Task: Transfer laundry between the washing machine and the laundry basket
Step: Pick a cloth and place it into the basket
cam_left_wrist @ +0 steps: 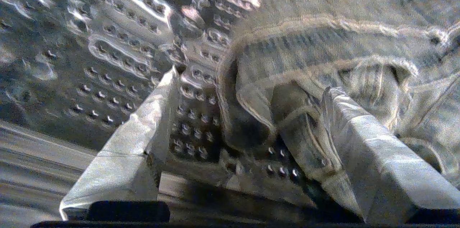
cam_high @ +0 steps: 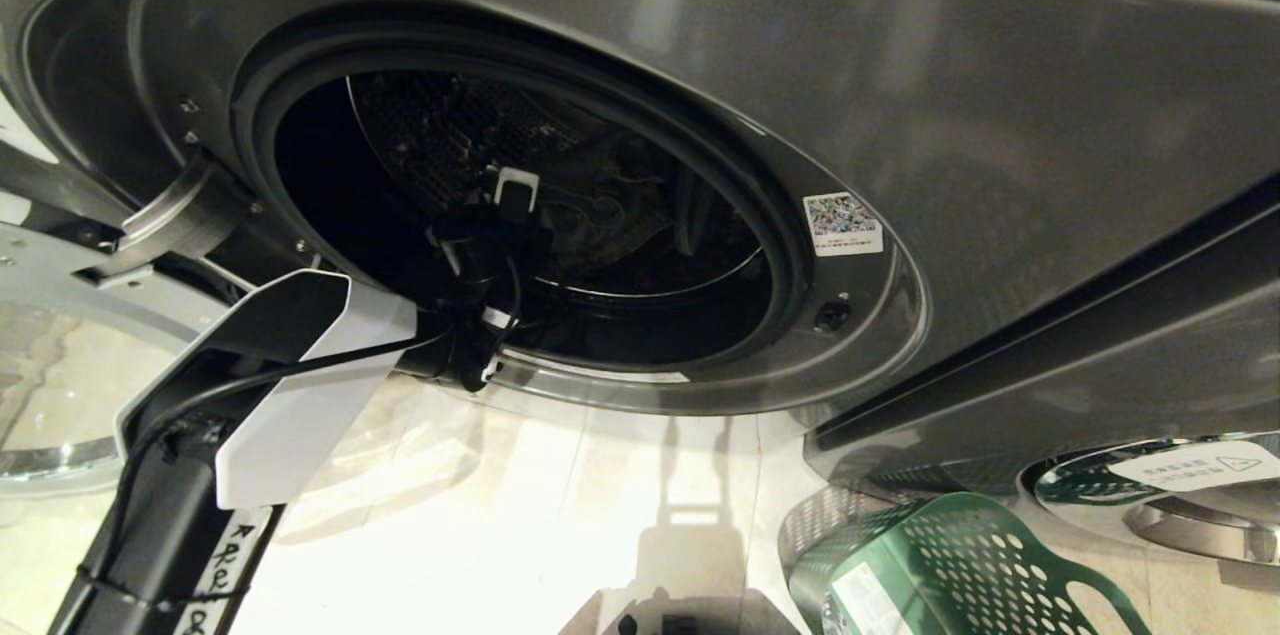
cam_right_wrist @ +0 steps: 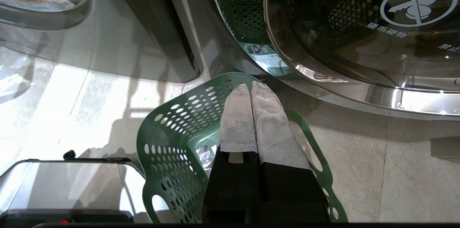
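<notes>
Nearest the robot, the green perforated laundry basket [cam_high: 950,565] stood on the pale tiled floor [cam_high: 520,515], just in front of a second machine's closed glass door [cam_right_wrist: 359,23]. The right gripper [cam_right_wrist: 251,91] hung above the basket's far rim, its 2 taped fingers [cam_right_wrist: 237,120] pressed together with nothing between them.

Farther on, the left arm [cam_high: 290,365] reached up from the lower left through the round opening of the grey washing machine [cam_high: 1000,115], past its dark rubber door seal [cam_high: 790,245]. Inside, the left gripper [cam_left_wrist: 248,88] had its 2 taped fingers [cam_left_wrist: 359,138] spread wide and held nothing. The laundry, a crumpled pale denim garment [cam_left_wrist: 323,52], lay in the drum just beyond and partly between those fingers, one fold lying against the inner side of a finger. Behind it rose the drum's perforated metal wall [cam_left_wrist: 107,41].
</notes>
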